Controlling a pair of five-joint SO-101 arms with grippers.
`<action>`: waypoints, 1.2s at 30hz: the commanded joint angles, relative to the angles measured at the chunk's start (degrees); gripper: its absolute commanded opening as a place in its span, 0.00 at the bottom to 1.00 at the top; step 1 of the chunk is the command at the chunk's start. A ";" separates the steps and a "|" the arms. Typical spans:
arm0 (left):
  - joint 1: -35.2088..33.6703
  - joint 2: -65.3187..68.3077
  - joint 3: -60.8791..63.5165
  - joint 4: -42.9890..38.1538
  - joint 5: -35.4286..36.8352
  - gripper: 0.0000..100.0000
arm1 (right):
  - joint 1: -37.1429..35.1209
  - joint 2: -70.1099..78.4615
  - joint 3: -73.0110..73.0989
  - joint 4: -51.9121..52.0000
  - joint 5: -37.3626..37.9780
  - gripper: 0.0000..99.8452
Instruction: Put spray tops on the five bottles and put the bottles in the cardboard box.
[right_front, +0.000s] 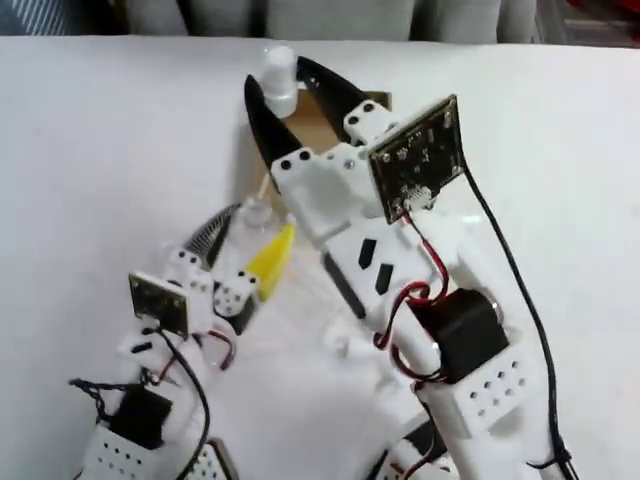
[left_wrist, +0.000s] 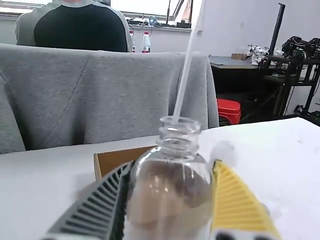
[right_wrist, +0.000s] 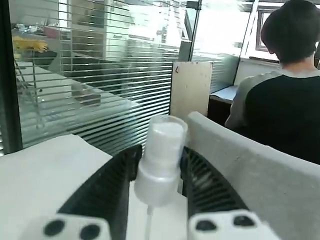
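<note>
My right gripper (right_front: 278, 92) is shut on a white spray top (right_front: 279, 72), held high over the cardboard box (right_front: 312, 128). In the right wrist view the spray top (right_wrist: 161, 161) sits upright between the black fingers (right_wrist: 107, 190), its tube hanging below. My left gripper (right_front: 256, 228), with one grey and one yellow finger, is shut on a clear bottle (right_front: 254, 212) just in front of the box. In the left wrist view the thin white tube (left_wrist: 183, 72) slants down into the open neck of the bottle (left_wrist: 171, 192), with the box (left_wrist: 117, 158) behind it.
The white table (right_front: 100, 130) spreads wide to the left and right of both arms. A grey-covered chair back (left_wrist: 75, 95) stands past the far table edge. The right arm's body and cables (right_front: 450, 340) cover the table's near middle.
</note>
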 joint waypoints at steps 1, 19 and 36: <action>-0.57 -0.75 -0.79 -2.02 0.53 0.02 | 0.40 -0.84 0.00 -0.92 0.44 0.02; -0.66 -0.75 -0.79 -2.02 0.53 0.02 | -3.74 -0.92 6.15 8.57 -2.02 0.11; -0.66 -0.75 -0.79 -2.02 0.53 0.02 | 3.47 -6.37 -6.68 16.75 -10.37 0.12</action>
